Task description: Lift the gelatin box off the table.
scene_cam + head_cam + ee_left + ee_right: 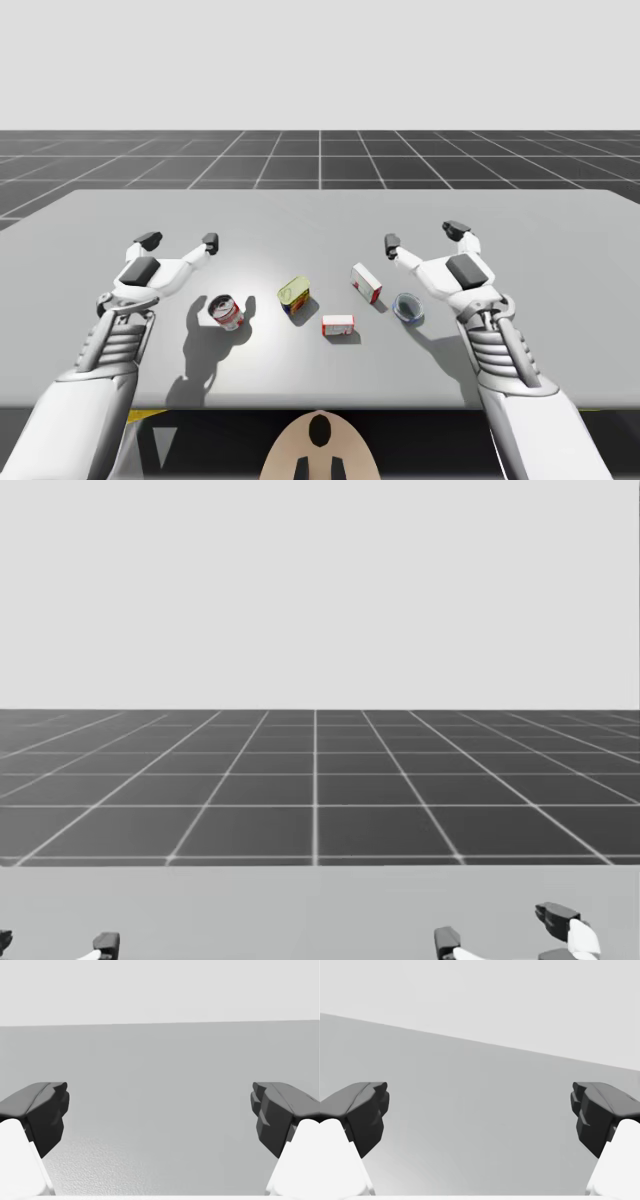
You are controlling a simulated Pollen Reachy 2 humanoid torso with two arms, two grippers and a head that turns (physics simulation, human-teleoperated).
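Two white-and-red boxes lie near the table's middle in the high view: a small one (338, 325) toward the front and a longer one (366, 282) behind it to the right. My left gripper (180, 241) hovers open over the left part of the table, well left of both boxes. My right gripper (424, 235) is open too, behind and to the right of the longer box. In the wrist views, the left gripper (160, 1115) and the right gripper (480, 1115) have only bare table between their fingers. The head view catches the left gripper (52, 945) and the right gripper (500, 928) at its lower edge.
A red-and-white can (226, 311) stands upright near my left arm. A yellow-green tin (293, 294) sits left of the boxes. A small blue bowl (408, 307) rests near my right forearm. The grey table (320, 215) stretches back behind the grippers.
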